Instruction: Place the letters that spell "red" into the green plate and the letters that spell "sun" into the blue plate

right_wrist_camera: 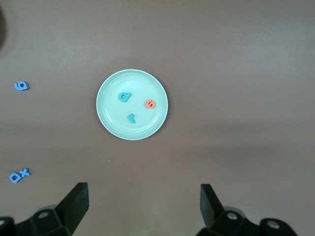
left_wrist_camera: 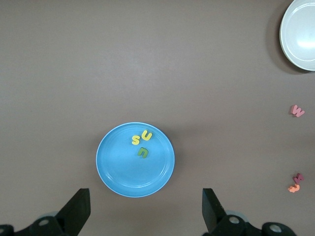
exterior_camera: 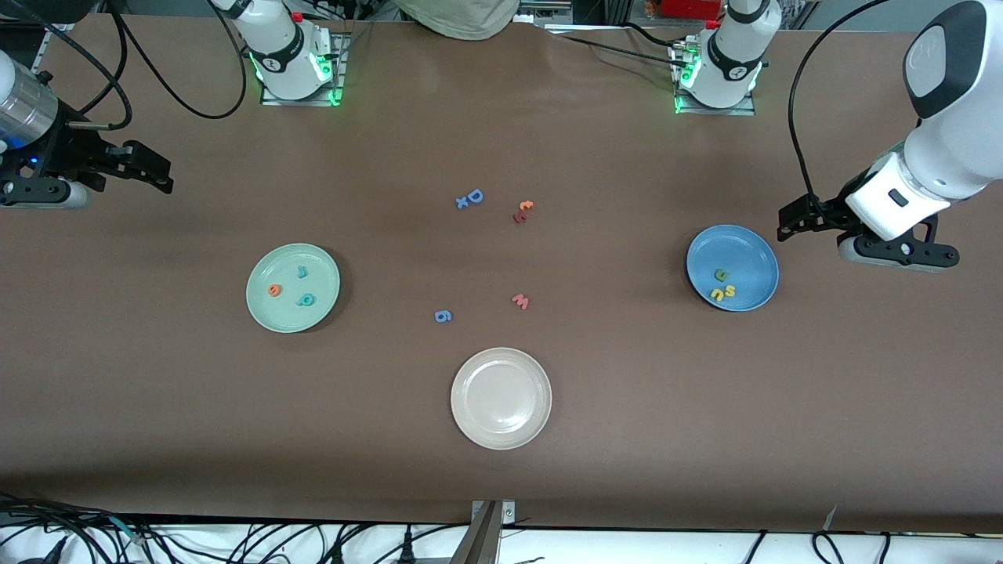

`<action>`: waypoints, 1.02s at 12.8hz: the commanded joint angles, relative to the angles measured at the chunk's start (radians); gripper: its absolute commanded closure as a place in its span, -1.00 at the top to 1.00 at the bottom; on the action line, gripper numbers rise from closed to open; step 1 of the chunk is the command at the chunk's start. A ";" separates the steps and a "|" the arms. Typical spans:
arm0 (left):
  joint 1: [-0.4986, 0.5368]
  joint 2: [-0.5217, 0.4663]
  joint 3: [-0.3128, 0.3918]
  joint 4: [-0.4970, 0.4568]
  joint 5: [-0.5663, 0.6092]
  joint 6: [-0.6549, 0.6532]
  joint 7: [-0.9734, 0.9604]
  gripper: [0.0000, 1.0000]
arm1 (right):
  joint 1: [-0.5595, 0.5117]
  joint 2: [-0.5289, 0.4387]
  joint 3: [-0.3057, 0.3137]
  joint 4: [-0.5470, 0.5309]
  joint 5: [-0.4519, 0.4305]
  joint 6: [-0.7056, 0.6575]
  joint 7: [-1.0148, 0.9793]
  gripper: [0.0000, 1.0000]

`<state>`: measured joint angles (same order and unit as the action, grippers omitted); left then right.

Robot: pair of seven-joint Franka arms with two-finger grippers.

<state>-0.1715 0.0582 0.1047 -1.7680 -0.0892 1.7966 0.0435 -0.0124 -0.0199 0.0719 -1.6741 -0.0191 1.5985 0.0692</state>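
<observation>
Three letters e, d, r (exterior_camera: 300,272) in green plate (exterior_camera: 266,313), s, u, n (exterior_camera: 722,291) in blue plate (exterior_camera: 748,243), both jaws wide open, empty.

- My front camera looks down from high across the table (exterior_camera: 627,439), facing both bases.
- Each wrist camera looks straight down from well above; they share with it the blue plate (left_wrist_camera: 118,172) and the green plate (right_wrist_camera: 110,120).

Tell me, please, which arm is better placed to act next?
Neither: nothing is left to move. The orange "e", teal "d" and "r" lie in the green plate; "s", "u", "n" lie in the blue plate.
</observation>
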 commanded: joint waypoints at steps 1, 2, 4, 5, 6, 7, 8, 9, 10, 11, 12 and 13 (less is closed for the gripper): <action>0.067 0.015 -0.066 0.036 0.025 -0.026 -0.013 1.00 | -0.004 -0.008 0.005 -0.007 0.001 0.006 -0.003 1.00; 0.069 0.017 -0.068 0.038 0.025 -0.026 -0.013 1.00 | -0.004 -0.008 0.005 -0.007 0.001 0.006 -0.003 1.00; 0.069 0.018 -0.068 0.044 0.023 -0.025 -0.013 1.00 | -0.004 -0.008 0.005 -0.007 0.001 0.006 -0.003 1.00; 0.069 0.026 -0.066 0.050 0.019 -0.025 -0.013 1.00 | -0.004 -0.008 0.005 -0.007 -0.001 0.006 -0.003 1.00; 0.069 0.035 -0.066 0.059 0.017 -0.026 -0.014 1.00 | -0.004 -0.008 0.005 -0.007 -0.001 0.006 -0.003 1.00; 0.069 0.035 -0.066 0.059 0.016 -0.026 -0.014 1.00 | -0.004 -0.008 0.005 -0.007 0.001 0.006 -0.003 1.00; 0.069 0.035 -0.066 0.059 0.014 -0.028 -0.014 1.00 | -0.004 -0.008 0.005 -0.007 -0.001 0.006 -0.003 1.00; 0.067 0.035 -0.066 0.061 0.014 -0.026 -0.014 1.00 | -0.004 -0.008 0.005 -0.007 0.001 0.006 -0.003 1.00; 0.069 0.037 -0.066 0.065 0.014 -0.028 -0.014 1.00 | -0.004 -0.008 0.005 -0.007 0.001 0.005 -0.003 1.00; 0.069 0.038 -0.066 0.068 0.014 -0.028 -0.013 1.00 | -0.004 -0.008 0.005 -0.009 0.001 0.003 -0.012 1.00; 0.070 0.038 -0.066 0.070 0.014 -0.028 -0.008 1.00 | -0.004 -0.008 0.003 -0.009 0.002 0.000 -0.035 1.00; 0.069 0.038 -0.065 0.073 0.016 -0.028 -0.007 1.00 | -0.004 -0.008 0.002 -0.009 0.002 0.011 -0.046 1.00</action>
<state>-0.1157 0.0769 0.0526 -1.7393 -0.0891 1.7966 0.0434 -0.0124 -0.0198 0.0719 -1.6741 -0.0192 1.5985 0.0553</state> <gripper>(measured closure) 0.000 0.000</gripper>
